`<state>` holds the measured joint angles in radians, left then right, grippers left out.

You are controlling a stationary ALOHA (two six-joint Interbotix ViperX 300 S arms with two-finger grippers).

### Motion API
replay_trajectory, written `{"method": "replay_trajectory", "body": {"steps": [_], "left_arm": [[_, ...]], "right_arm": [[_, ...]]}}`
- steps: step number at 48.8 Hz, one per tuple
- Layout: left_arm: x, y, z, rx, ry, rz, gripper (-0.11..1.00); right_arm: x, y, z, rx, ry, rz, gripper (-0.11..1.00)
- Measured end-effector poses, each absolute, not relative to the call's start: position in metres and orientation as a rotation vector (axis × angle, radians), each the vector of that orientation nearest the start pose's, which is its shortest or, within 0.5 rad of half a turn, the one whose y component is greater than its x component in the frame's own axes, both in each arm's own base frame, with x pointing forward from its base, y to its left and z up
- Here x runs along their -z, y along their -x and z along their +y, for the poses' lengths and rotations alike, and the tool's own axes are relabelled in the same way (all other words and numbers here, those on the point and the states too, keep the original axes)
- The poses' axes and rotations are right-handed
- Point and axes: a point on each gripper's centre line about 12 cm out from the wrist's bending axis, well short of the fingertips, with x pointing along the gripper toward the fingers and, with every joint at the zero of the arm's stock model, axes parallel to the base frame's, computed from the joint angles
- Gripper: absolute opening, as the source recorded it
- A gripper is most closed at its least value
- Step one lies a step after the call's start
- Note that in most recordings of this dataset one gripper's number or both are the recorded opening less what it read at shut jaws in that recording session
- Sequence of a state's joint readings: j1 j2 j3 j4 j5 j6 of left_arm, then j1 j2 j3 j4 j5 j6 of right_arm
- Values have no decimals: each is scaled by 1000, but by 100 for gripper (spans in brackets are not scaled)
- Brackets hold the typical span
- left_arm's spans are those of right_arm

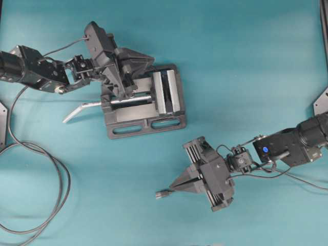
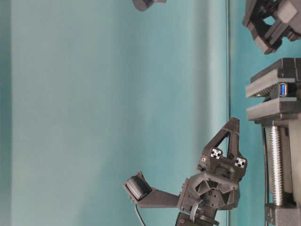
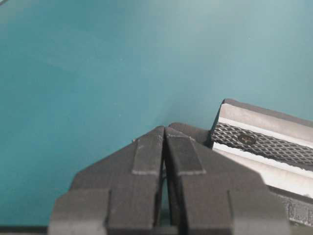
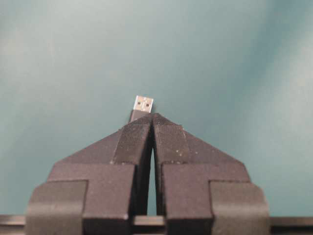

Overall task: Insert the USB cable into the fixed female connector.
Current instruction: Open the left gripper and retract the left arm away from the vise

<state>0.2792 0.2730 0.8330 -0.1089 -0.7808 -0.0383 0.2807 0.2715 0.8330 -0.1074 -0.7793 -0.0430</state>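
The USB cable's black plug (image 1: 164,194) lies on the teal table with its silver tip (image 4: 143,104) pointing left. My right gripper (image 1: 173,187) is shut, its fingertips (image 4: 153,116) meeting just above the back of the plug with nothing between them. The fixed female connector (image 2: 283,89), showing a blue insert, sits clamped between the jaws of the grey vise (image 1: 146,125). My left gripper (image 1: 151,59) is shut and empty, hovering by the vise's upper edge, beside a knurled vise jaw (image 3: 264,139).
The vise's bent silver handle (image 1: 77,110) sticks out to the left. A long dark cable (image 1: 51,179) loops over the table's left side. Bare teal surface separates the plug from the vise.
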Motion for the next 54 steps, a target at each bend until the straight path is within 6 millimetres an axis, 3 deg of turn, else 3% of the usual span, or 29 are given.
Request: {"method": "replay_trajectory", "body": {"steps": [3, 7, 17, 28, 32, 37, 42, 46, 50, 54], "left_arm": [[-94, -368, 114, -364, 142, 310, 4], [-95, -371, 113, -353, 140, 318, -1], [-104, -371, 112, -349, 137, 302, -1], [-129, -343, 103, -344, 140, 307, 4], [-138, -333, 98, -336, 146, 326, 15], [-146, -327, 85, -302, 148, 358, 40], [-153, -321, 63, -239, 145, 395, 72], [-159, -314, 42, -179, 140, 440, 91], [-166, -303, 23, -124, 143, 467, 96], [-175, -293, 12, -92, 157, 461, 95]], "right_arm": [[-94, -367, 114, -370, 149, 307, 0], [-97, -367, 115, -372, 149, 301, 0], [-115, -364, 114, -369, 141, 268, 0], [-113, -365, 113, -359, 99, 302, 0], [-113, -366, 114, -357, 95, 311, 1], [-111, -367, 114, -358, 97, 318, 7], [-111, -367, 114, -356, 97, 320, 26], [-111, -368, 114, -357, 98, 318, 43], [-110, -368, 115, -358, 97, 322, 60], [-107, -368, 115, -357, 92, 330, 66]]}}
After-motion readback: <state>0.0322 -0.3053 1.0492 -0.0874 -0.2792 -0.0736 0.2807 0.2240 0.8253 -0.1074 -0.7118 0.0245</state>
